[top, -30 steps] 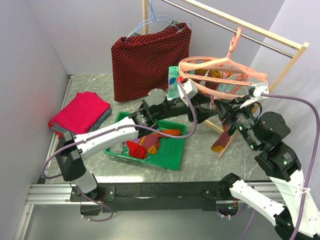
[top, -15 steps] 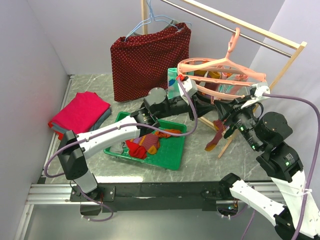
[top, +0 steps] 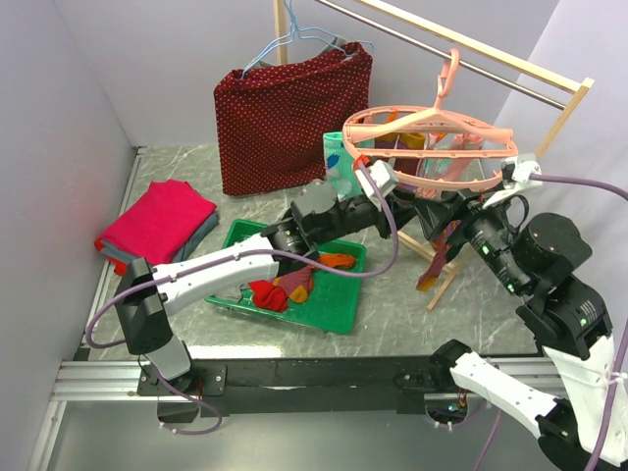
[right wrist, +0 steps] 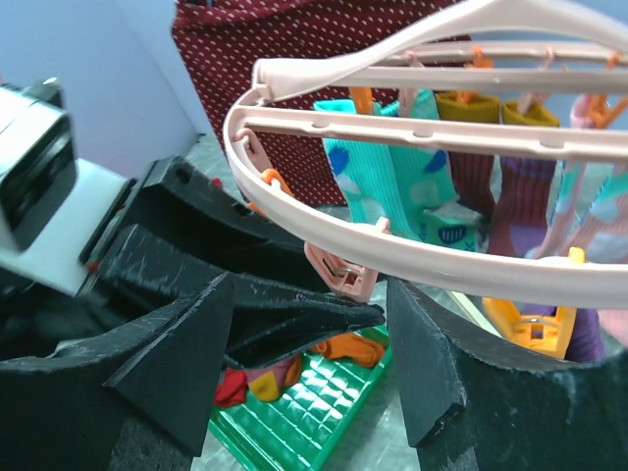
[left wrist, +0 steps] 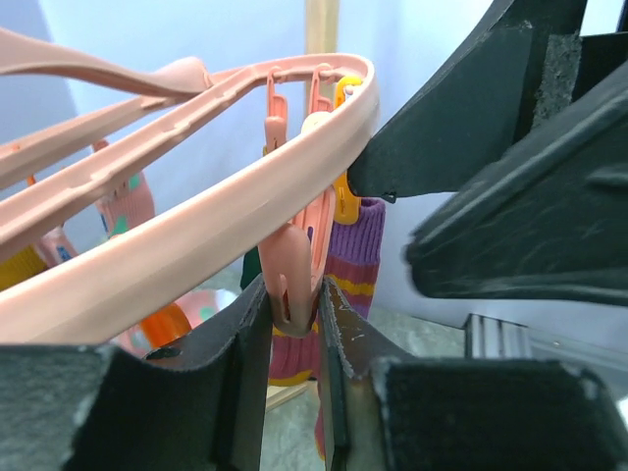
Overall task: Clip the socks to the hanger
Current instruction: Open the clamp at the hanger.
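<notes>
Now the hanger (top: 428, 119) is hanging over the right side of the table (top: 392, 304), and the green tray (top: 339, 319) is lying lower left of it with loose socks (top: 285, 287) sitting inside. My right gripper (right wrist: 309, 339) is standing wide under the ring, holding nothing. My left gripper (left wrist: 292, 329) is pinching narrowly on a pink clip peg (left wrist: 294, 285), with a purple-orange striped sock (left wrist: 358, 245) dangling just behind it.

Top camera looks down from behind; both wrist cameras look closely at the salmon-pink plastic ring hanger (left wrist: 196, 221).
</notes>
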